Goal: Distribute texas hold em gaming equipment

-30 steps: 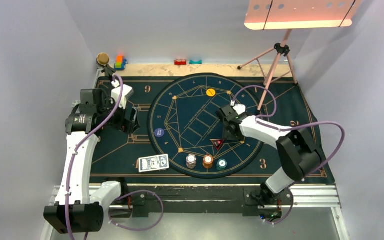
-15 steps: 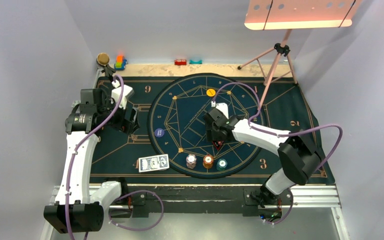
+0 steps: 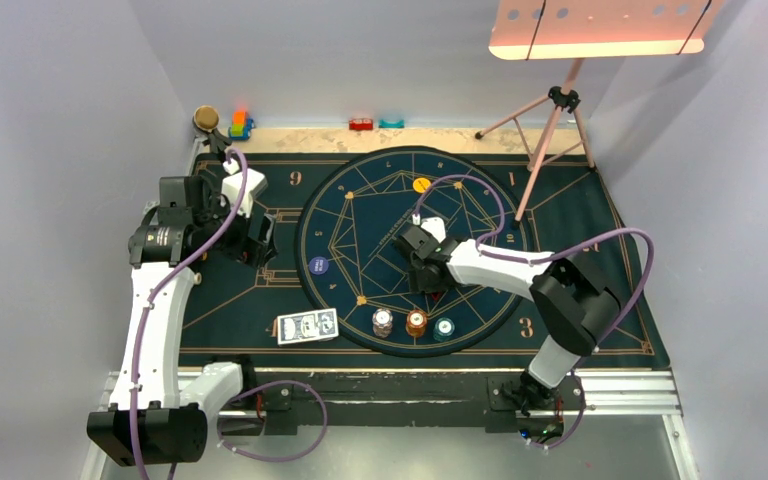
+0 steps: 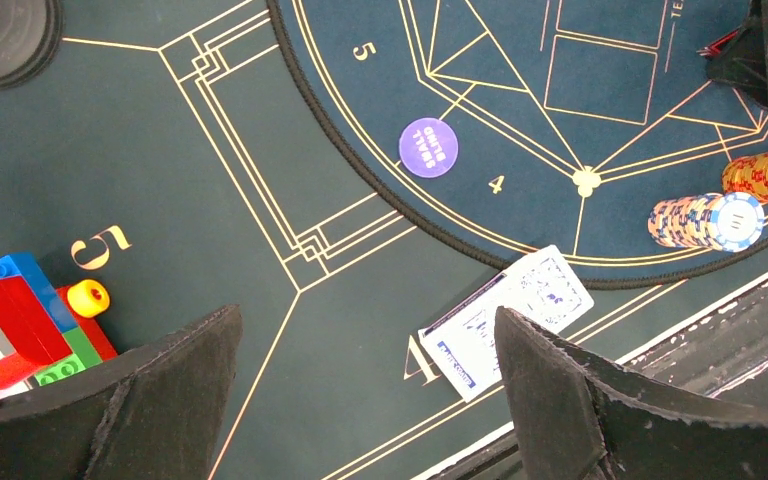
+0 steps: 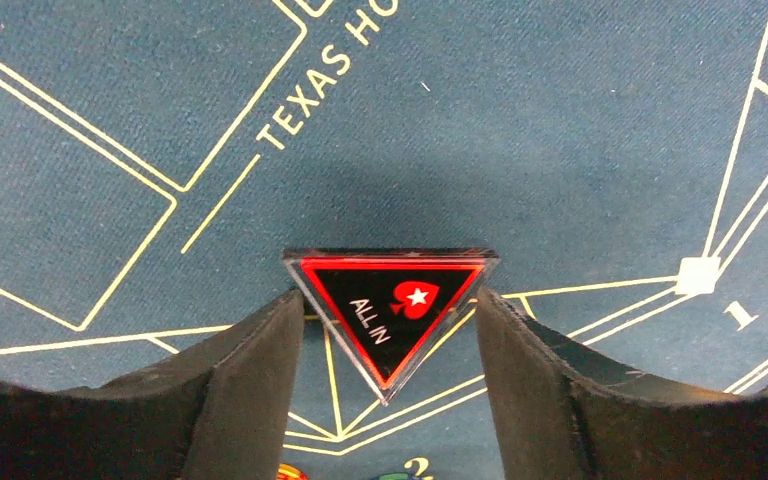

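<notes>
1. Right end effector point(image 5: 390, 330): open around the triangular all-in marker point(image 5: 390, 305). The marker sits between the two fingers, point toward the wrist and flat edge away from it. It still lies flat on the round mat point(image 5: 560, 120).

2. Left end effector point(image 4: 360, 400): fingers spread wide, nothing between them. It hangs above the table point(image 3: 580, 200), off the round mat.

3. Task progress, judged from the layout: early.
- The white chip stack point(image 3: 382, 322), orange chip stack point(image 3: 416, 322) and teal chip stack point(image 3: 444, 326) stand side by side. They lie just on the wrist side of the right end effector and are not yet shared out.
- The card pile point(image 4: 507, 320) is one undealt deck. It lies just ahead of the left end effector's fingertips, toward the right finger in its wrist view.
- The blue button point(image 4: 428, 147) lies further ahead of the left end effector, on the round mat.
- The orange button point(image 3: 421, 185) lies well beyond the right end effector, on the mat's far side.

4. Outstanding: place the marker, divide the chips, deal the cards.

5. Ignore the toy blocks point(image 4: 20, 320) beside the left end effector's left finger.
</notes>
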